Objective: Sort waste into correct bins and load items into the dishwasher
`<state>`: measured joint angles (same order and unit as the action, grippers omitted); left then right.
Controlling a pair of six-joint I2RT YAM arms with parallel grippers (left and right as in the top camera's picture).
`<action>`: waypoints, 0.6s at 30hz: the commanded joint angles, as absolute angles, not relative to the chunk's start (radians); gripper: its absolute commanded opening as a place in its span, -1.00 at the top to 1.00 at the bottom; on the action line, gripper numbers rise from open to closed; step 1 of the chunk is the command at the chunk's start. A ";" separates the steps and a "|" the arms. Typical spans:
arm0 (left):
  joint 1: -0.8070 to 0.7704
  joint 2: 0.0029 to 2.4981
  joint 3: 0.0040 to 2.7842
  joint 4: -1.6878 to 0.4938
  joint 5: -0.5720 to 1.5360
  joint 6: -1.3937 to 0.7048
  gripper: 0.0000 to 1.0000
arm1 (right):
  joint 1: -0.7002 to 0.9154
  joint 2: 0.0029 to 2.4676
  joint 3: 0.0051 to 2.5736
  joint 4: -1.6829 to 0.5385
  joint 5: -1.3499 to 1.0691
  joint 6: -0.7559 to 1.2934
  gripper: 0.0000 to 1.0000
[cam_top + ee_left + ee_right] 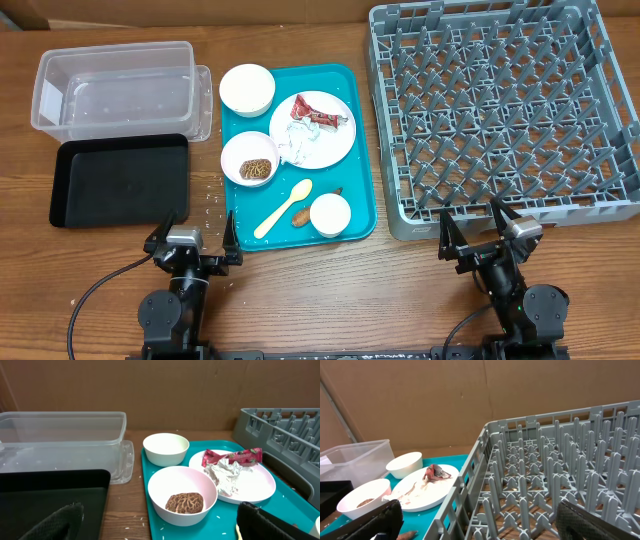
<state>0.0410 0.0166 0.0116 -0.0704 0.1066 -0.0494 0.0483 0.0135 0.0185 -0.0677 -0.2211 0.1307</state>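
On the teal tray [355, 160] lie a white plate [335, 140] with a red wrapper [320, 111] and crumpled silver foil [300, 135], an empty white bowl [247, 89], a bowl [249, 158] holding a brown food lump [184, 502], a pale yellow spoon [282, 209], a carrot-like stick [300, 213] and a white cup [330, 214]. The clear tub [115, 88] and black tray [120, 180] sit at the left, the grey dish rack [505, 110] at the right. My left gripper [192, 246] and right gripper [490, 238] are open and empty near the front edge.
White rice grains [208, 195] are scattered on the wood between the black tray and the teal tray. A tub lid [203, 103] lies beside the clear tub. A brown cardboard wall [175, 390] stands behind the table.
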 commanded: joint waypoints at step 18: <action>0.045 0.199 0.341 -0.013 0.216 -0.022 -1.00 | 0.055 0.026 0.319 -0.162 -0.356 0.209 -1.00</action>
<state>0.0410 0.0917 0.1978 -0.0113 0.1928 -0.0486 0.0486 0.0158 0.2062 -0.1314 -0.3508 0.1951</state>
